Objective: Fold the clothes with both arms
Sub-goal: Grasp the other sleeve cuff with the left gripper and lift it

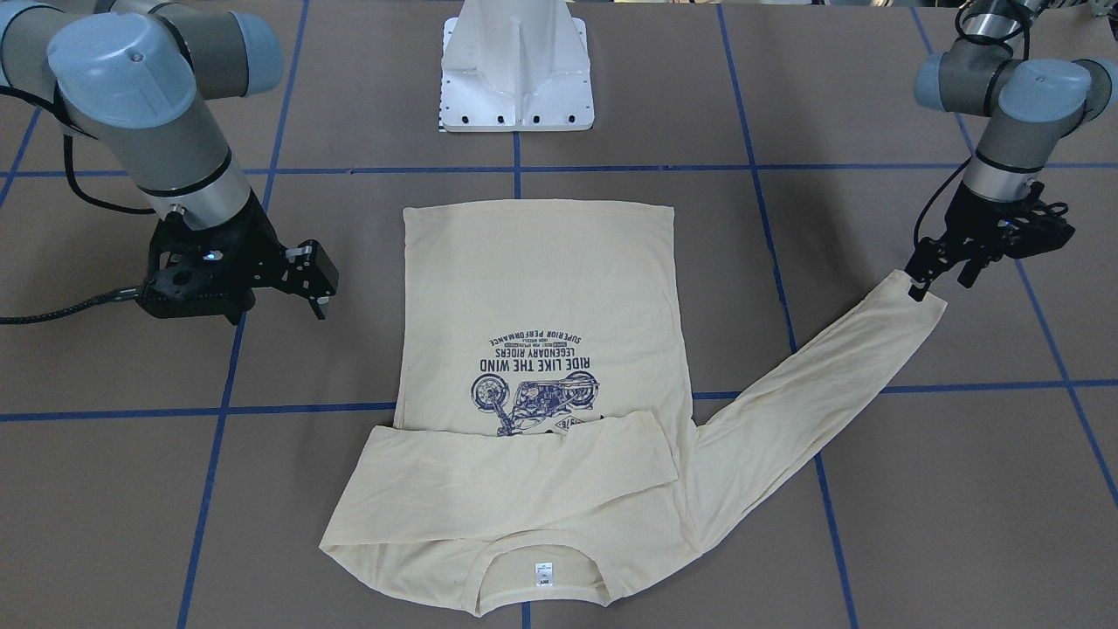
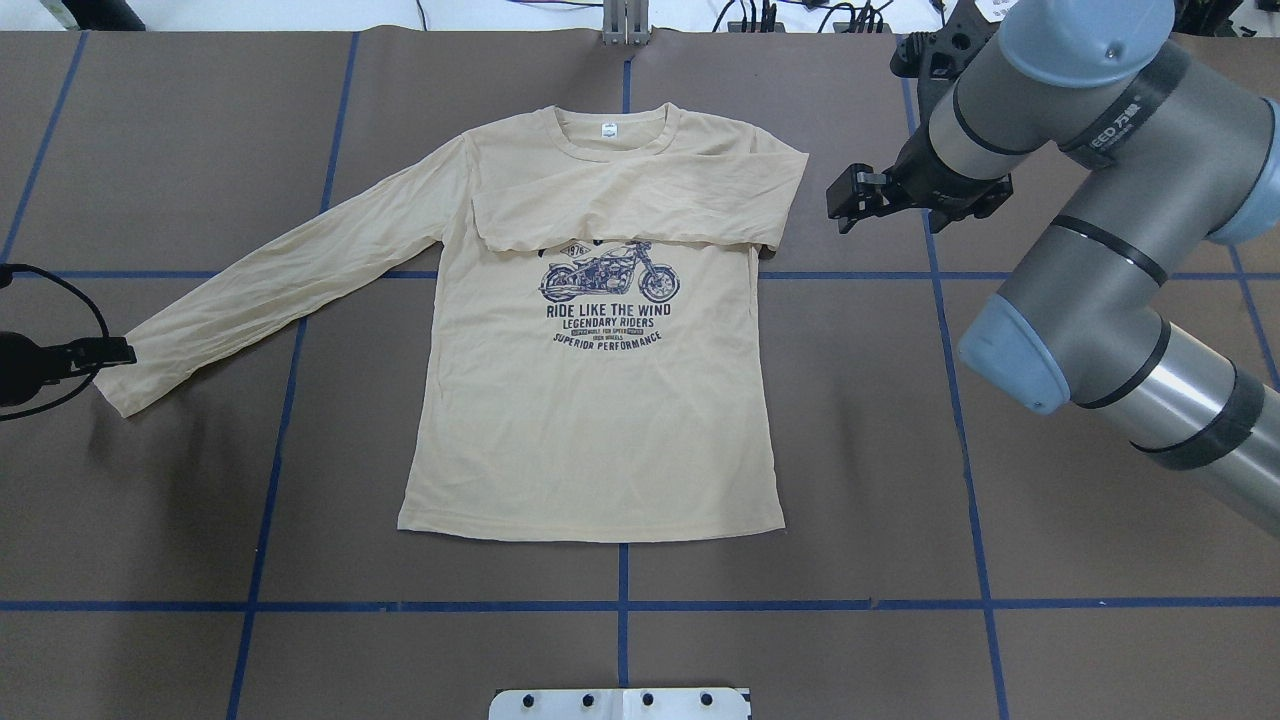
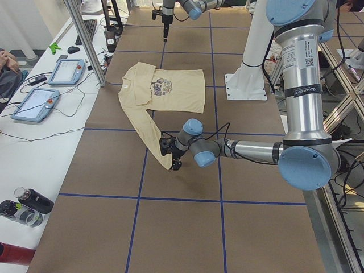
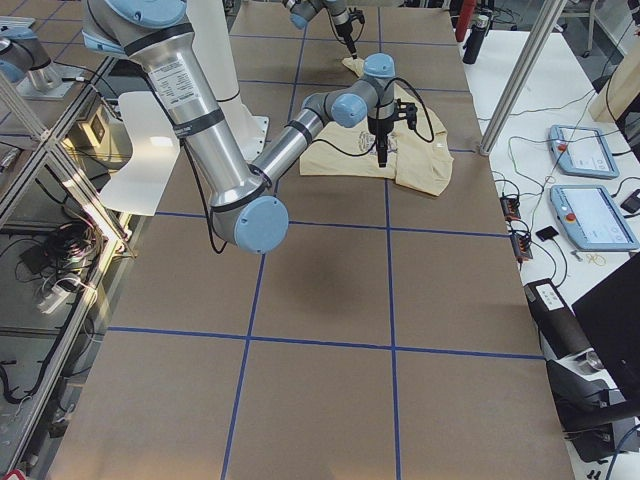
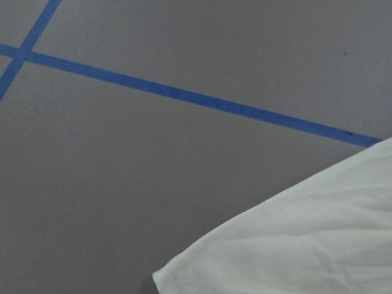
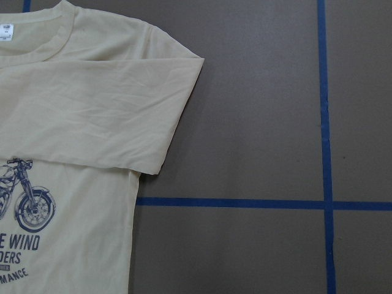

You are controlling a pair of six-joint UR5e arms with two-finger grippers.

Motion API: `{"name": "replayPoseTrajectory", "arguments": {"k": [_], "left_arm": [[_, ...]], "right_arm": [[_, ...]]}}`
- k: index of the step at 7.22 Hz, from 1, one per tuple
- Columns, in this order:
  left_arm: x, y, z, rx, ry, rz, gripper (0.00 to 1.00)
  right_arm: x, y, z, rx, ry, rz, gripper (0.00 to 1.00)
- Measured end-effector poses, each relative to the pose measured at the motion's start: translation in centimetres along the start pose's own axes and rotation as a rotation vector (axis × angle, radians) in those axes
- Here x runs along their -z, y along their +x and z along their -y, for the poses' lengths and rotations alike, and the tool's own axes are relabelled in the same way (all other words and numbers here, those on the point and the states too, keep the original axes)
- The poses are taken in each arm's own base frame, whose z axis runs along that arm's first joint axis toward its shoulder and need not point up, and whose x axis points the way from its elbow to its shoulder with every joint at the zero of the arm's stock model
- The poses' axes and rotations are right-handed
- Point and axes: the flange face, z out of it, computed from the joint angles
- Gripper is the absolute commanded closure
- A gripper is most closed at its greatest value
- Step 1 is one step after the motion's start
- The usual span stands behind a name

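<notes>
T-shirt lies flat on the tabletop, print up, one sleeve folded over its chest. Left gripper sits at its stretched-out sleeve's cuff, right gripper just off its folded shoulder. Jaws on both: wide open.

Thin matt cloth T-shirt (faintly creased)
</notes>
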Motion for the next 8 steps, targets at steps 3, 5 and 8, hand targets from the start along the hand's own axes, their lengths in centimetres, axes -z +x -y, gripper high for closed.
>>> {"name": "replayPoseTrajectory", "arguments": {"k": [3, 5, 8], "left_arm": [[-0.65, 0.36, -0.97, -0.019, -0.011, 0.007, 0.25], [-0.81, 0.44, -1.25, -0.025, -0.016, 0.008, 0.26], [-0.86, 0.48, -1.31, -0.027, -0.018, 0.008, 0.51]], "right_arm": [[0.34, 0.07, 0.20, -0.003, -0.004, 0.009, 0.00], [0.43, 0.12, 0.28, -0.004, -0.003, 0.010, 0.00], [0.57, 0.10, 0.39, -0.004, -0.001, 0.011, 0.00]]}}
